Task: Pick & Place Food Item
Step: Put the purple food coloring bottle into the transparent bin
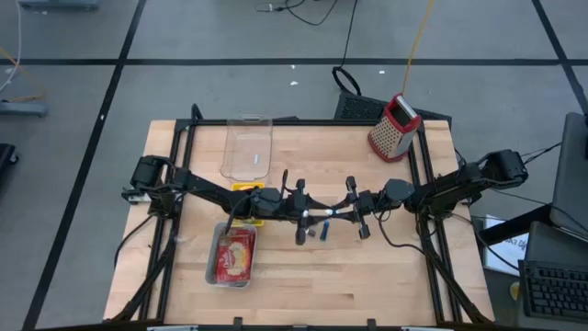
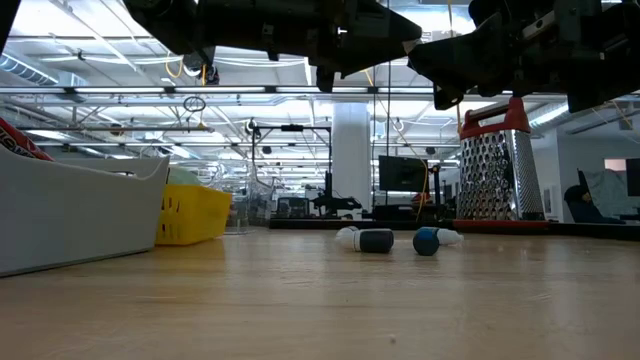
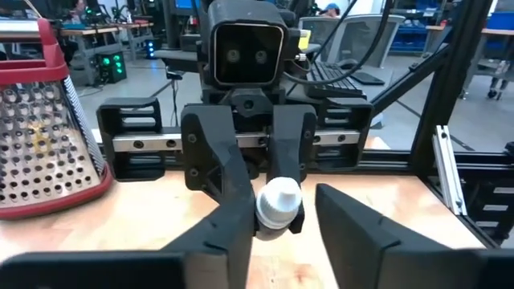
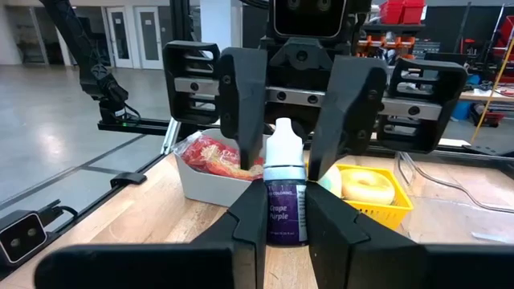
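At frame centre, the right gripper [image 4: 285, 213] is clamped on the Grape Purple bottle [image 4: 286, 197] while the left gripper [image 3: 281, 221], jaws apart around its white cap [image 3: 279, 202], likely closes next for handover.

A grey floor [image 1: 73, 92] with dark lines surrounds the table; bright ceiling lights [image 2: 120, 60] hang above distant workbenches.

Right gripper [image 4: 287, 210] clamped on small bottle [image 4: 287, 201], label "Grape Purple", white cap up. Left gripper [image 4: 289, 144] facing it, fingers flanking cap. Behind: white bin [image 4: 201, 181] with red packet [image 4: 210, 154], yellow basket [image 4: 385, 202].
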`<state>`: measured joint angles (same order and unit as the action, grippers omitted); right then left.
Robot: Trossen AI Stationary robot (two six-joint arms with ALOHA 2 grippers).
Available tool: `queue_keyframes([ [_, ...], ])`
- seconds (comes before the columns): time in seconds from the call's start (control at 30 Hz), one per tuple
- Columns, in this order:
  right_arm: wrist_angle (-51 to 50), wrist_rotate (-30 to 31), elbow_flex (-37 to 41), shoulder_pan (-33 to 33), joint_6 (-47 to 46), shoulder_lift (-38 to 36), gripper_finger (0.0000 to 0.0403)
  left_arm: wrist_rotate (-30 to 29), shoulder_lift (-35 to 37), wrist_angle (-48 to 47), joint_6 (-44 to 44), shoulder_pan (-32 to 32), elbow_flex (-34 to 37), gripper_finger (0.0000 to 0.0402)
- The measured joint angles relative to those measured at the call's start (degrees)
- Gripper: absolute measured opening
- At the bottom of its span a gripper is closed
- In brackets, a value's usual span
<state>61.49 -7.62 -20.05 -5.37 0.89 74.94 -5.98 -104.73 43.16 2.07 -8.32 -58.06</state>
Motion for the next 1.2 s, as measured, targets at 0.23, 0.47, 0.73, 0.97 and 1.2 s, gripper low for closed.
queue_keyframes([
  [0.23,0.0,0.0,0.0,0.0,0.0,0.0,0.0051,0.02,0.0,-0.04,0.19,0.19,0.0,0.0094],
  [0.47,-0.01,0.13,0.0,0.02,0.0,0.0,0.0051,0.24,0.0,-0.13,2.87,0.7,0.0,0.0103],
  [0.73,0.0,0.07,0.0,0.02,0.01,0.0,0.0051,0.42,0.0,-0.13,1.39,0.7,0.0,0.0104],
  [0.97,-0.02,0.36,0.09,0.04,-0.34,-0.04,0.0053,0.55,0.09,-0.11,0.59,1.19,0.09,0.0045],
  [1.2,0.17,0.14,-0.11,0.02,-6.22,-0.09,0.0109,-1.07,4.07,-1.09,-4.89,0.42,0.11,0.0045],
])
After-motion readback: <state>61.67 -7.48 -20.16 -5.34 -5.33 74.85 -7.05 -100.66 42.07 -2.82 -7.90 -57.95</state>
